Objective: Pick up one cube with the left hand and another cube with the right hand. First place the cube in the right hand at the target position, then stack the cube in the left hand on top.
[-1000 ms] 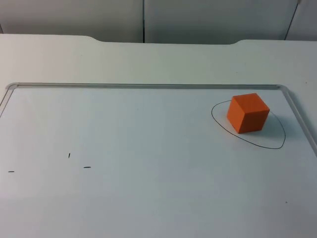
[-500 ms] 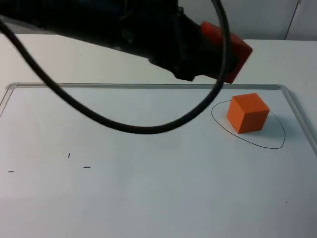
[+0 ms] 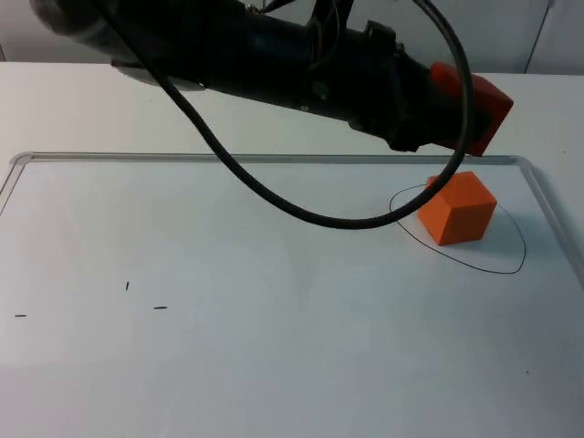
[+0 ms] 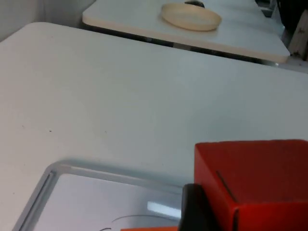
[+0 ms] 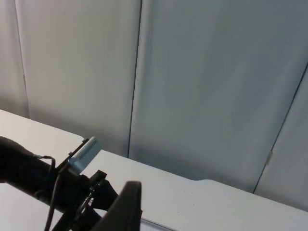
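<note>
No bins or trays w/ contents here; the nearest thing to a container is the whiteboard [image 3: 274,301] lying flat on the table [image 3: 91,100], a raised pale rim round it. A few short black marks sit on its near left part. Further right a hand-drawn oval outline [image 3: 511,266] is on the board, and the orange cube [image 3: 456,208] stands inside it, tilted corner-on to the camera, clear of the rim.

Above & just behind that cube, top view: left arm reaches across from upper left, its left gripper [image 3: 456,100] holding the red-orange cube [image 3: 474,105] up off the board, above the far rim. A black cable loop hangs from the arm & cuts across the oval and the resting cube's upper left edge. Fingers are hard to make out there against the black arm.

Left wrist view gives more: red-orange cube [image 4: 252,185] big and close, cut off by the frame, one black fingertip [image 4: 195,209] pressed on its side, so jaws are clamped on it. Board corner [image 4: 53,171] below; a sliver of orange [image 4: 149,229] at the edge, prob. the resting cube. Far off, another table w/ a pale dish [image 4: 191,16].

Right wrist view: right gripper [image 5: 126,202] is raised, facing the grey partition wall [image 5: 202,86]; one dark finger seen, can't tell open or closed. Left arm [image 5: 29,171] lies below it.
</note>
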Available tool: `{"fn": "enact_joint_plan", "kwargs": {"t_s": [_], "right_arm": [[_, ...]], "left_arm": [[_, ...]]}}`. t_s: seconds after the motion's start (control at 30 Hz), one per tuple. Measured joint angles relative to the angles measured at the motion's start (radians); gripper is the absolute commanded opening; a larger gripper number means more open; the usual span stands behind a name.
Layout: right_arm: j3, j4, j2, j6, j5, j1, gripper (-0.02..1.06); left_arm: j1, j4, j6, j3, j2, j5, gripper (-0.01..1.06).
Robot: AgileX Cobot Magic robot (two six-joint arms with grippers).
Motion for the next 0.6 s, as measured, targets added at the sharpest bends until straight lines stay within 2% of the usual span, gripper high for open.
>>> {"fn": "enact_joint_plan", "kwargs": {"t_s": [0.6], "right_arm": [[0.000, -0.006, 0.000, -0.006, 0.009, 0.000, 1.05]], "left_arm": [[-0.015, 0.000, -0.053, -0.271, 0.238, 0.006, 0.00]]}}
